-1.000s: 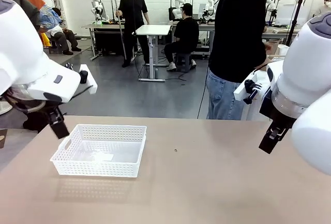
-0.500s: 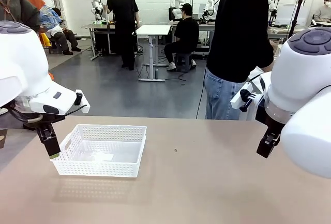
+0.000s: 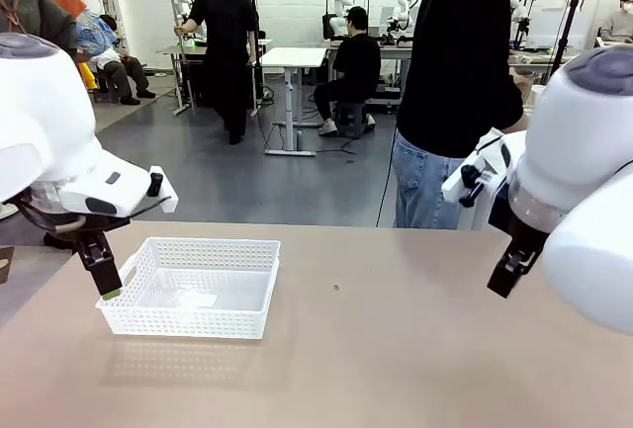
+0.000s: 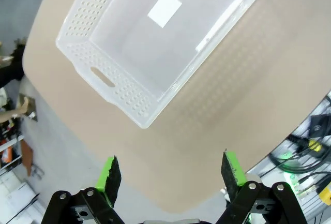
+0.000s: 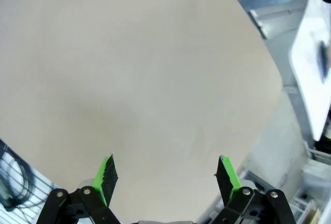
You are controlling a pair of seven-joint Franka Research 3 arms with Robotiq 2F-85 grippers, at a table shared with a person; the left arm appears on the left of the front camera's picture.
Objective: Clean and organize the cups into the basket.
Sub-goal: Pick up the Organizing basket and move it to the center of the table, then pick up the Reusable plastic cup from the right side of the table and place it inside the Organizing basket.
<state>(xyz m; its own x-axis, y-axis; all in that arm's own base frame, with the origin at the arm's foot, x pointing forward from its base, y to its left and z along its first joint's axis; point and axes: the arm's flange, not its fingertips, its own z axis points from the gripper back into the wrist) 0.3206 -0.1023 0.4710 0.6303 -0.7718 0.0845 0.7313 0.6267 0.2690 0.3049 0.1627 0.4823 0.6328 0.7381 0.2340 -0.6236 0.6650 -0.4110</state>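
In the front view, one white basket (image 3: 188,321) sits on the tan table (image 3: 415,349), left of centre, with one person (image 3: 460,72) standing at the far edge. The left gripper (image 3: 106,290) hangs just beside the basket's left end, near its cut-out handle, and the right gripper (image 3: 499,285) hovers well apart from the basket, over the table's right side. In the left wrist view, the left gripper's two green-padded jaws stand wide apart and hold nothing. The one basket lies ahead of them, clear of both tips, with one white label (image 4: 164,9) on its floor. In the right wrist view, the right gripper's two jaws are likewise spread wide over bare tabletop.
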